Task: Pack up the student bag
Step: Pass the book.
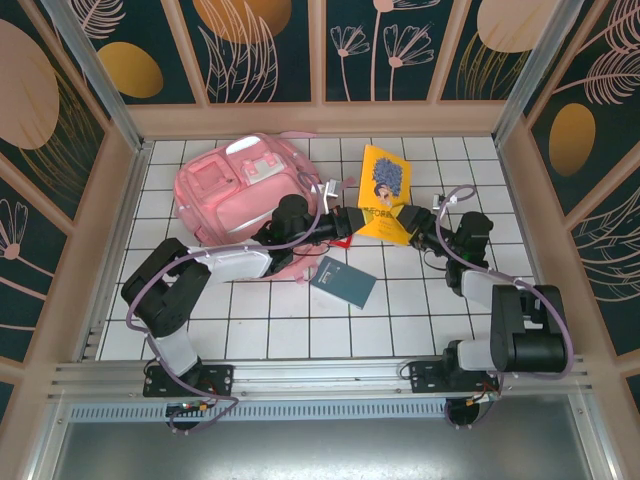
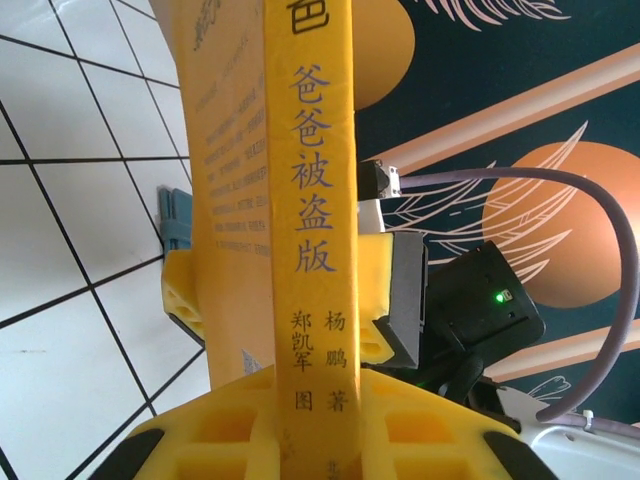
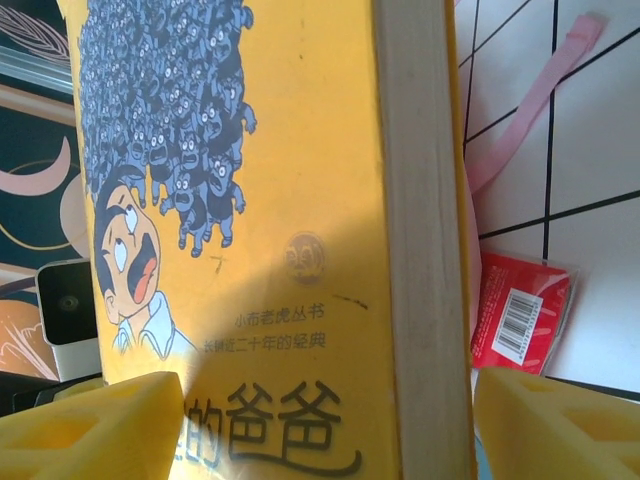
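Note:
The student bag (image 1: 235,190), a big pink backpack, lies at the back left of the tiled table. A yellow book (image 1: 385,185) stands tilted to its right, between the two arms. My left gripper (image 1: 352,220) is shut on the book's lower left edge. In the left wrist view its yellow fingers (image 2: 210,430) press both sides of the spine (image 2: 310,200). My right gripper (image 1: 410,222) is at the book's lower right corner. Its jaws (image 3: 330,400) stand wide, one fingertip (image 3: 90,425) over the cover (image 3: 250,200) and the other beside the page edge.
A dark teal book (image 1: 342,282) lies flat near the table's middle. A red packet (image 3: 520,320) and a pink strap (image 3: 520,130) lie on the tiles under the yellow book. Wooden walls close in the table on three sides.

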{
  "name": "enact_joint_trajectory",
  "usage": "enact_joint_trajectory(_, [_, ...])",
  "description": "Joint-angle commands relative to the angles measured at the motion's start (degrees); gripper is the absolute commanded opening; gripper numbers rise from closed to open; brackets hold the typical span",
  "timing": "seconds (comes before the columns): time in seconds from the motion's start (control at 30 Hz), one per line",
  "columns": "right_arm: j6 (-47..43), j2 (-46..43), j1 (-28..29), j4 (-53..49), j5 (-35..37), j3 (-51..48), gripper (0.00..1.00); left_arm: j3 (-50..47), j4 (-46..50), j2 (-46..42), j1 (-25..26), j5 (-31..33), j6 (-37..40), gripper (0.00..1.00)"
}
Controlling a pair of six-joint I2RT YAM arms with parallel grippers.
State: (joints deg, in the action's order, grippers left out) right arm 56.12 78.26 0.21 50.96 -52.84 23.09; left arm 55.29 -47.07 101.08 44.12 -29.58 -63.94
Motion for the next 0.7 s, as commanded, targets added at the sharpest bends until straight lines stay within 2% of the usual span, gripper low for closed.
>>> enact_joint_trajectory(0.0, [-0.6,1.1,0.4,2.9,-2.0,0.7,0.80,0.9,-8.0,-2.6,-0.4,-1.9,0.3,0.00])
enact_joint_trajectory(0.07, [0.0,2.0,0.5,3.5,-2.1,0.8,0.86,0.8,-8.7,-2.5,-0.4,-2.3,0.0,0.00])
enact_joint_trajectory(0.23, [8.7,4.3,1.1,15.2,-5.0,-0.7,0.86,0.7,-10.3,-1.5,-0.4,-2.8,-0.4,0.00])
enact_joint_trajectory(0.3, [9.9,3.3,1.3,16.0,-5.6,-0.8,0.84,0.8,-10.2,-0.8,-0.4,-2.9,-0.1,0.00])
enact_joint_trajectory(0.67, [2.0,-9.2,0.6,0.6,-5.3,1.6,0.73,-0.8,-2.8,-0.3,-1.4,-1.4,6.1,0.00])
